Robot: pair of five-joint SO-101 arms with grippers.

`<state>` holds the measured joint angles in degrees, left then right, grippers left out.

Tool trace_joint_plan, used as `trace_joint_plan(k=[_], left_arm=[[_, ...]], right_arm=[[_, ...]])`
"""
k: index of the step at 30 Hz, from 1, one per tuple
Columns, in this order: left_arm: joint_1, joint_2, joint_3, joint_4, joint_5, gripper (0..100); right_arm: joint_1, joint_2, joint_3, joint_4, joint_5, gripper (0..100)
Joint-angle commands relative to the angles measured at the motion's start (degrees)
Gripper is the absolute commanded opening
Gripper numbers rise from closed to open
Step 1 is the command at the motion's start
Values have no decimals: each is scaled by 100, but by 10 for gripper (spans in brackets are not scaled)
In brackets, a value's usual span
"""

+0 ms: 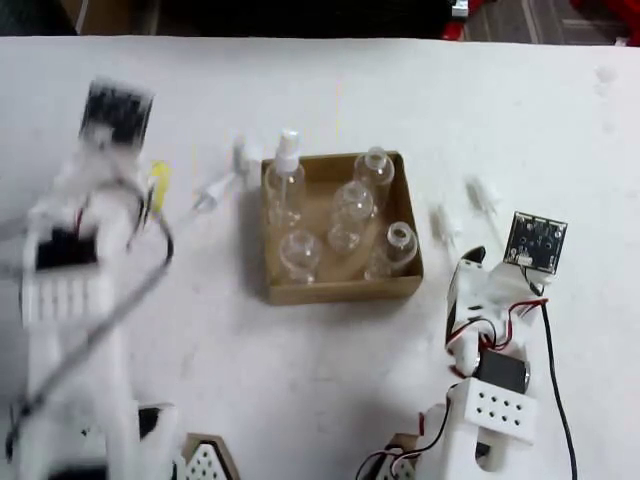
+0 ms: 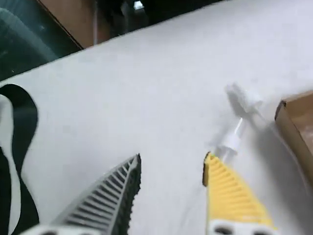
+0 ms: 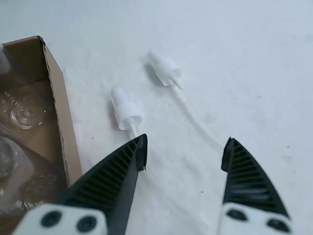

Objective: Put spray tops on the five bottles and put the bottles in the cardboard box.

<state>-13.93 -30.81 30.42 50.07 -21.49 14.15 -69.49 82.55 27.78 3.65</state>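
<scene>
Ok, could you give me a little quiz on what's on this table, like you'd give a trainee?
1. True or false: all five bottles in the cardboard box are capped.
2. How many loose spray tops lie on the table just ahead of the right gripper? A) one B) two C) five
3. Fill in: the left gripper is ____ (open or shut).
Key: 1 false, only one is capped; 2 B; 3 open.
</scene>
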Motion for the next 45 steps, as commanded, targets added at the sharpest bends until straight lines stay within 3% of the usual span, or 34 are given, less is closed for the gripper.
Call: trace_joint_plan(k=[1, 8, 15, 35, 42, 45], left_arm=[[541, 3407, -3446, 1196, -659, 192], [1042, 7512, -8343, 2875, -1266, 193], [998, 10466, -12765, 4774, -1319, 248], [1042, 11196, -12378, 4703, -1178, 242], [1042, 11222, -12396, 4703, -1178, 40], [1042, 11160, -12396, 4738, -1160, 28]], right_arm=[[48, -48, -18, -92, 70, 226], [145, -48, -18, -127, 70, 226], [119, -48, -18, -145, 79, 226], [119, -48, -18, -145, 79, 226], [119, -48, -18, -145, 79, 226], [119, -48, -18, -145, 79, 226]])
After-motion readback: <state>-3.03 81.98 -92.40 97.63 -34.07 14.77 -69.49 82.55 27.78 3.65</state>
